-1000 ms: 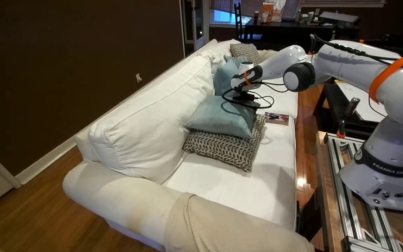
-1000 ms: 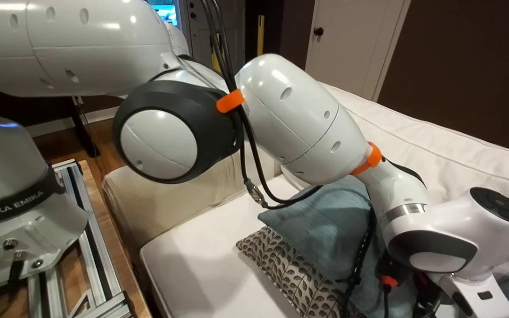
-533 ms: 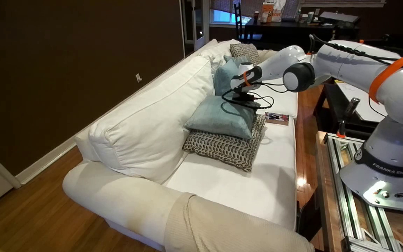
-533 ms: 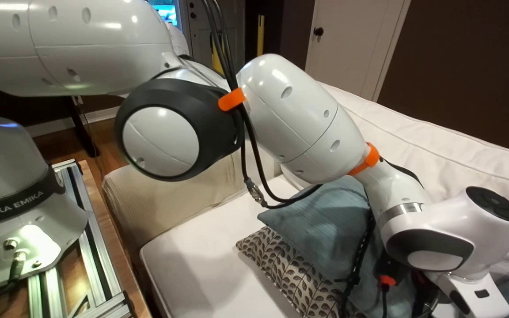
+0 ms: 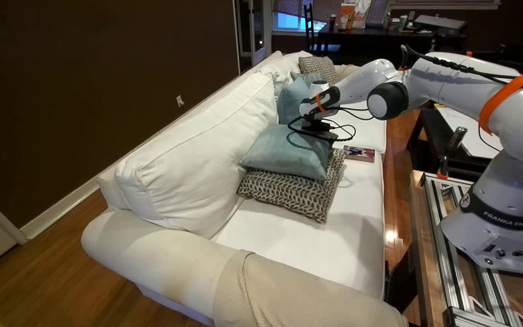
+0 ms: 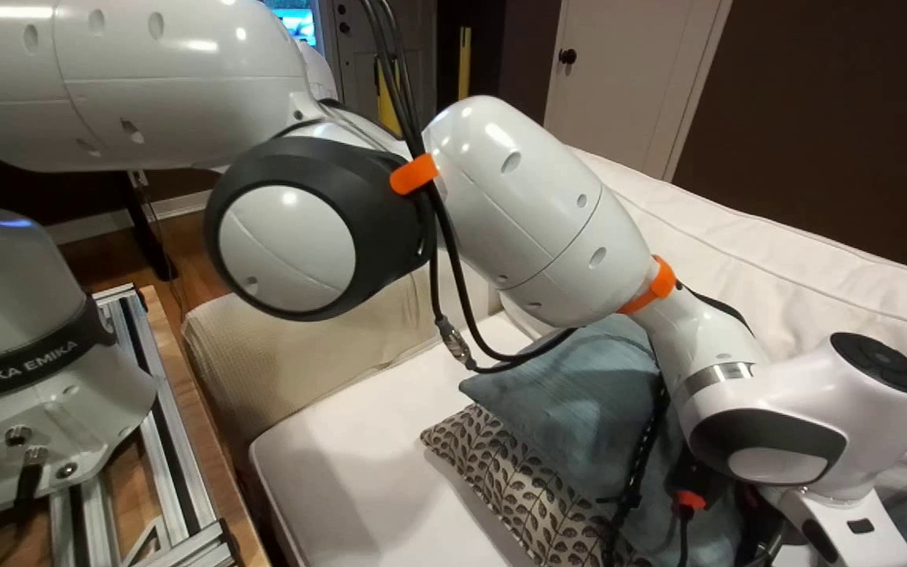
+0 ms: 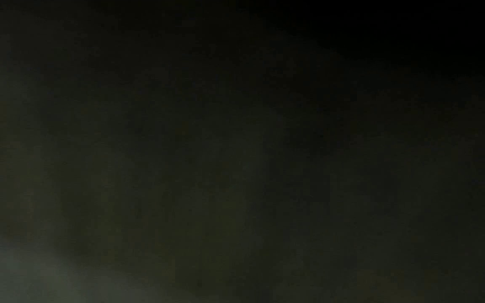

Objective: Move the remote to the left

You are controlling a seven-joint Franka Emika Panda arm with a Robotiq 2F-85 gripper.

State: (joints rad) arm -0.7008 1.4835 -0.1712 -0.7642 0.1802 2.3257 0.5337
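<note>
The remote does not show in any view; whether it is hidden behind the cushions or within the jaws I cannot tell. My gripper (image 5: pixel 317 125) points down at the far side of the light blue pillow (image 5: pixel 286 150), its dark body close to the pillow's top edge. Its fingers are out of sight there, and in an exterior view the hand (image 6: pixel 768 441) runs out at the bottom edge. The jaws are about half open, but what lies between them cannot be seen. The wrist view is almost black, with only a dim grey patch at lower left.
Under the blue pillow lies a leaf-patterned pillow (image 5: pixel 288 195) on the white sofa seat (image 5: pixel 307 245). A book or box with a colourful cover (image 5: pixel 359 153) rests near the seat's front edge. More cushions (image 5: pixel 292 97) stand beyond the hand. A cable (image 5: pixel 347 131) loops beside the wrist.
The wrist has shifted very slightly to the left in an exterior view and then held still. Out of sight, the jaws have closed about halfway. Pillows and book have not moved.
</note>
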